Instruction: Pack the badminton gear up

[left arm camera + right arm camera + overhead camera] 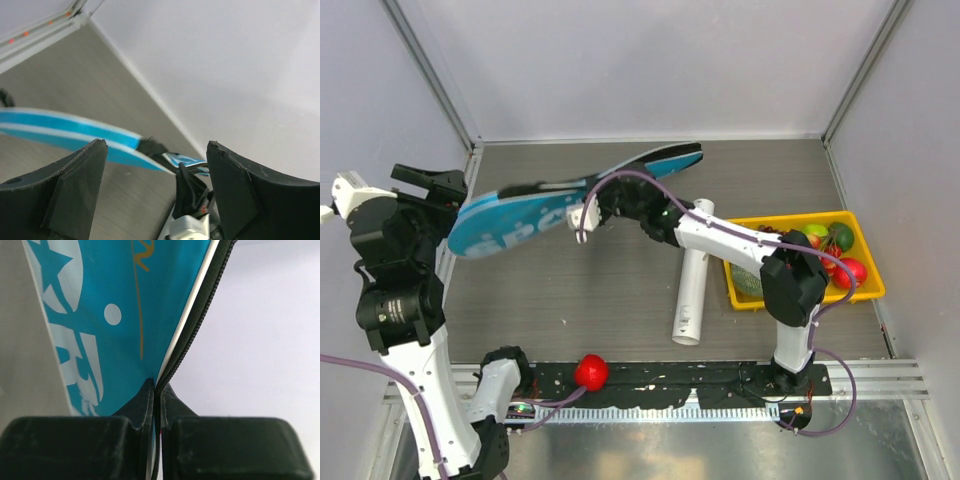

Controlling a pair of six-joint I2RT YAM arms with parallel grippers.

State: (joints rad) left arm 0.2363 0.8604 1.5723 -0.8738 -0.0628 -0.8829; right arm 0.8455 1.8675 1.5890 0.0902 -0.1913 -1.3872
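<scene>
Right gripper (157, 390) clamped on bag (520, 225) at its zipper edge. Bag spans the back left of the table (570, 295), wide end leftward. Left gripper (425, 182) jaws wide, empty, just beside that end. Tube (690, 290) lies mid-table, apart from bag.

A grey wood-grain counter (570, 300) sits boxed in by plain white walls (650, 60), with metal posts (430, 75) at the back corners, under soft, even light.
</scene>
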